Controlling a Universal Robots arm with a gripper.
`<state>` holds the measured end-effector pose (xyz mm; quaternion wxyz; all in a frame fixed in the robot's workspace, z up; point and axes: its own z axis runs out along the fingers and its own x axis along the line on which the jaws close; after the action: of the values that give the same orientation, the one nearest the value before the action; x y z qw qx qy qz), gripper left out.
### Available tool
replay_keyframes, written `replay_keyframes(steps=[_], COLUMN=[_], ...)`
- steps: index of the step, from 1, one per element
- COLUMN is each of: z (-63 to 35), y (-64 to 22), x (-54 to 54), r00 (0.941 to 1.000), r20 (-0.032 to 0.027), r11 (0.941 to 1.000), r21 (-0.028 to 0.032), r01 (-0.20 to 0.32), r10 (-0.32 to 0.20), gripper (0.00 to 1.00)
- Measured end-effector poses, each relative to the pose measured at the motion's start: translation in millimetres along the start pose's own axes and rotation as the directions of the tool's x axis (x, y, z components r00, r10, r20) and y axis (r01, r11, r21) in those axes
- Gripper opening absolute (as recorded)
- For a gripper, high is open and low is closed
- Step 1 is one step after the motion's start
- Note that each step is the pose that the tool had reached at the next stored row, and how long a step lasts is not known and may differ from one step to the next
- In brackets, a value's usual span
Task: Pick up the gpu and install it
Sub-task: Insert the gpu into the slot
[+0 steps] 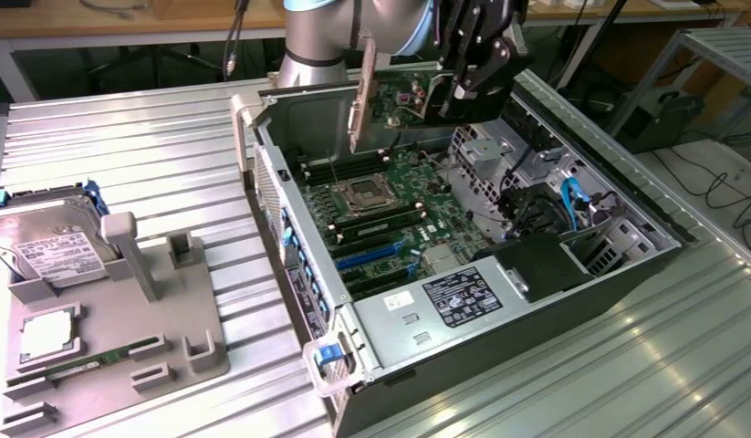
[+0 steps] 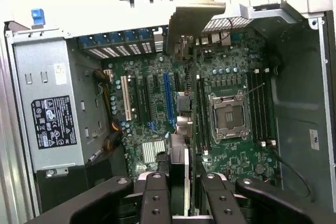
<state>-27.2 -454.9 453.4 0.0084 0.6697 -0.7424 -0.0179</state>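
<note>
While your gripper hangs over the far end of the open computer case, its fingers are clamped on the gpu, one on each face of the card. You have the card on edge, lifted above the motherboard and not seated in any slot. Its silver bracket points toward the exterior view's left, near the case's rear wall. From the wrist, the card's edge runs over the board between the blue slot and the memory slots beside the CPU socket. Well apart, at the exterior view's left, the hard drive and memory stick sit in the grey tray.
</note>
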Motion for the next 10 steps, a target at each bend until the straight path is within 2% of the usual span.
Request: replay_keyframes(steps=[1,2,10], z=[3.9,4.2,5.0], y=[-0.2,-0.2,-0.2], x=[0.0,0.1,0.0], r00=[0.9991,0.9980,0.9966], r20=[-0.0015,-0.0023,-0.0029], r11=[0.9991,0.9980,0.9966], r21=[0.0019,0.0017,0.0015], r01=[0.042,0.062,0.082], r10=[-0.042,-0.062,-0.082], gripper=[0.27,0.27,0.27])
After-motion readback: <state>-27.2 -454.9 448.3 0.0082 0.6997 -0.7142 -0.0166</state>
